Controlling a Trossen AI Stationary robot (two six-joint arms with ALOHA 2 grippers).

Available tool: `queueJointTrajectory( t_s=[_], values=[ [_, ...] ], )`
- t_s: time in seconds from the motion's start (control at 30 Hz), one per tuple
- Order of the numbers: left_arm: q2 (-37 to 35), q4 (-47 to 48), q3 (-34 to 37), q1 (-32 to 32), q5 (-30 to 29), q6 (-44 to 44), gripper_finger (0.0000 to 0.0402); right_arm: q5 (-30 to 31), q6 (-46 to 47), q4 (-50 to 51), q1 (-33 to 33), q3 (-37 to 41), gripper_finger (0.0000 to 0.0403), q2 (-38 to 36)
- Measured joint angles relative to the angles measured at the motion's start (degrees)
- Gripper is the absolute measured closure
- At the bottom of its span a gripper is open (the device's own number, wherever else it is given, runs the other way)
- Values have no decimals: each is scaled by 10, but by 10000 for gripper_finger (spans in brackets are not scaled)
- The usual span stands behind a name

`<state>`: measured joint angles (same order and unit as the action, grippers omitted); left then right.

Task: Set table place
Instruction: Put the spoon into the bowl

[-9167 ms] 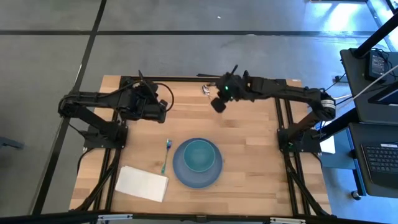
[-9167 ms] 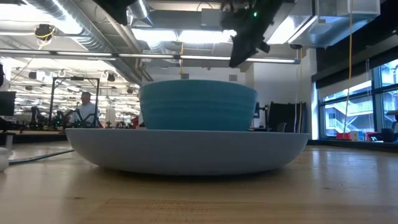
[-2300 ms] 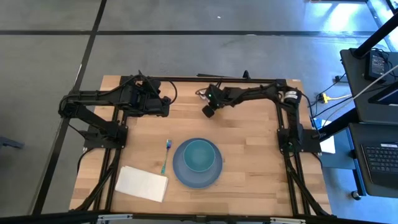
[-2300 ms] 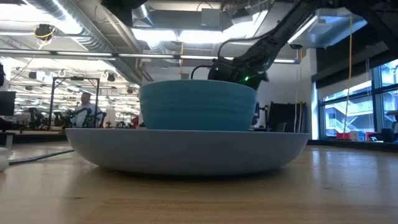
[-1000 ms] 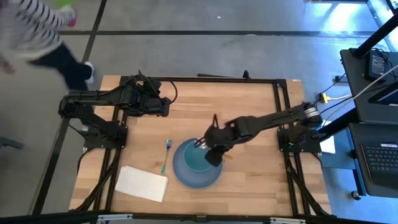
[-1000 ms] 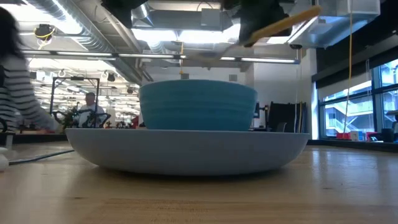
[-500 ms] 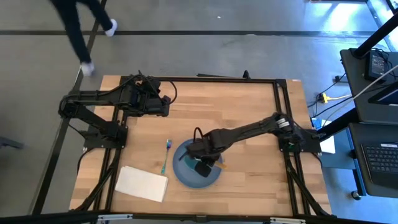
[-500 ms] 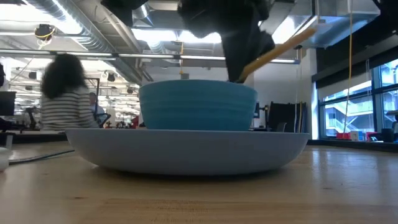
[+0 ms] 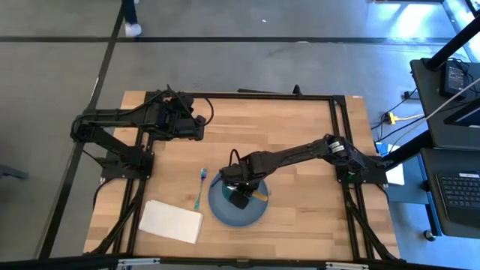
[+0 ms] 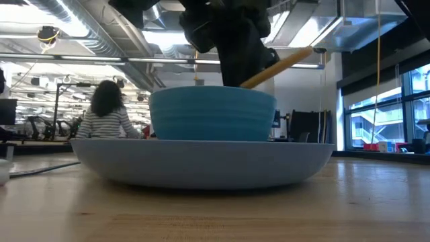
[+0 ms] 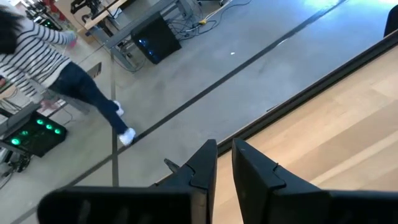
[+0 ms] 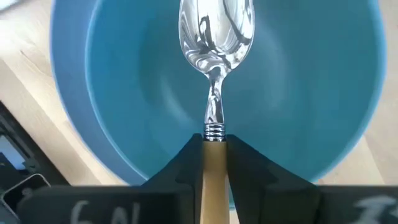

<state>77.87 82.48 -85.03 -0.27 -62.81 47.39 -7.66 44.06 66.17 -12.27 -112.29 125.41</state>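
Observation:
A teal bowl [image 9: 229,187] sits in a large blue plate [image 9: 225,214] near the table's middle; both also show in the low view, the bowl [image 10: 212,113] on the plate [image 10: 201,161]. My right gripper [image 9: 240,198] is over the bowl, shut on an orange-handled metal spoon [image 12: 216,37] whose head points into the bowl [image 12: 124,93]. A teal-handled toothbrush [image 9: 200,187] lies left of the plate and a white napkin [image 9: 171,221] lies at the near left. My left gripper [image 9: 199,128] is shut and empty at the far left. My right gripper pinches the spoon's orange handle [image 12: 214,152] between its two fingers, close to the metal neck. The fingers come from above, slanting down. The handle's free end [image 10: 282,64] sticks up toward the table's right. Whether the head [image 12: 216,28] touches the bowl cannot be told.
The black metal frame [image 9: 247,96] edges the wooden tabletop [image 9: 300,217]. There is bare wood to the right of the plate and at the far middle. A person in a striped top [image 10: 107,114] is in the room beyond the table.
My right gripper has carried the spoon toward the table's left and near edges and down, over the bowl. The spoon's head now dips toward the bowl and its handle slants up to the right. A person has walked past beyond the table's far edge.

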Motion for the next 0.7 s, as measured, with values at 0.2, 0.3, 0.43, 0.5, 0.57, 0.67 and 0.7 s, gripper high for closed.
queueJointTrajectory(
  t_s=[0.2,0.3,0.43,0.5,0.57,0.67,0.7],
  values=[
    [0,0,0,0,0,0,372,1,-8,-3,0,2,344,12],
    [0,0,0,0,0,0,378,1,-9,-10,0,2,332,21],
    [0,0,0,0,0,0,386,0,-11,-11,0,2,326,27],
    [0,0,0,0,0,0,389,1,-11,-11,0,2,326,27],
    [0,0,0,0,0,0,393,1,-11,-11,0,2,327,27],
    [0,0,0,0,0,0,397,-4,-11,-9,-1,2,327,26],
    [0,0,0,0,0,0,399,-8,-11,-8,-2,2,327,26]
  ],
)
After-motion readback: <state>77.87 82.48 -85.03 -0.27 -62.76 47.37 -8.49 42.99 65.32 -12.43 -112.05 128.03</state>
